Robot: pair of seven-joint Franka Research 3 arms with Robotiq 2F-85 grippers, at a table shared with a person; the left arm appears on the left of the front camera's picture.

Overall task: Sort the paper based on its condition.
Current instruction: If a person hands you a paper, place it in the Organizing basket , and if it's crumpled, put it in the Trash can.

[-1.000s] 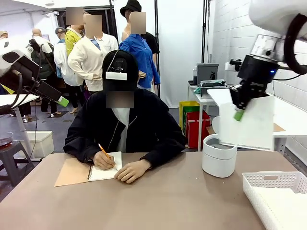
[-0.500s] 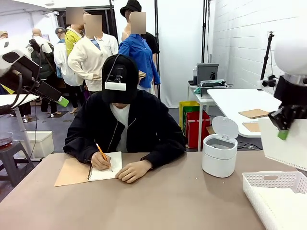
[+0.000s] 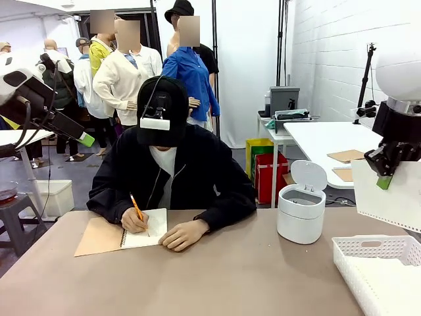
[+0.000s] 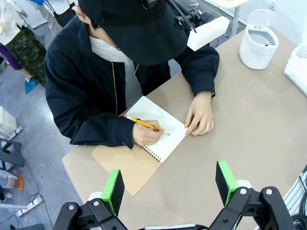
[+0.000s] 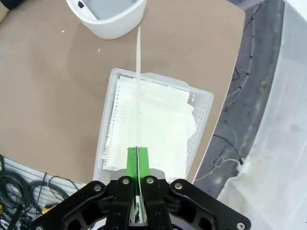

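Observation:
My right gripper (image 3: pixel 384 176) is shut on the top edge of a white sheet of paper (image 3: pixel 396 200), which hangs flat above the white basket (image 3: pixel 371 262) at the table's right end. In the right wrist view the green pads of the right gripper (image 5: pixel 137 160) pinch the paper (image 5: pixel 138 67), seen edge-on, over the basket (image 5: pixel 108 120), which holds several white sheets (image 5: pixel 163 125). My left gripper (image 3: pixel 84 139) hangs high at the left; in its own view the left gripper (image 4: pixel 169 184) is open and holds nothing.
A person at the far side writes with a pencil (image 4: pixel 141 124) in a spiral notebook (image 3: pixel 120 235). A white lidded bin (image 3: pixel 300 214) with its lid up stands left of the basket. Bare table spreads across the middle and front.
My right gripper has carried the sheet from above the bin rightward to above the basket. The left arm has stayed still. The person keeps writing.

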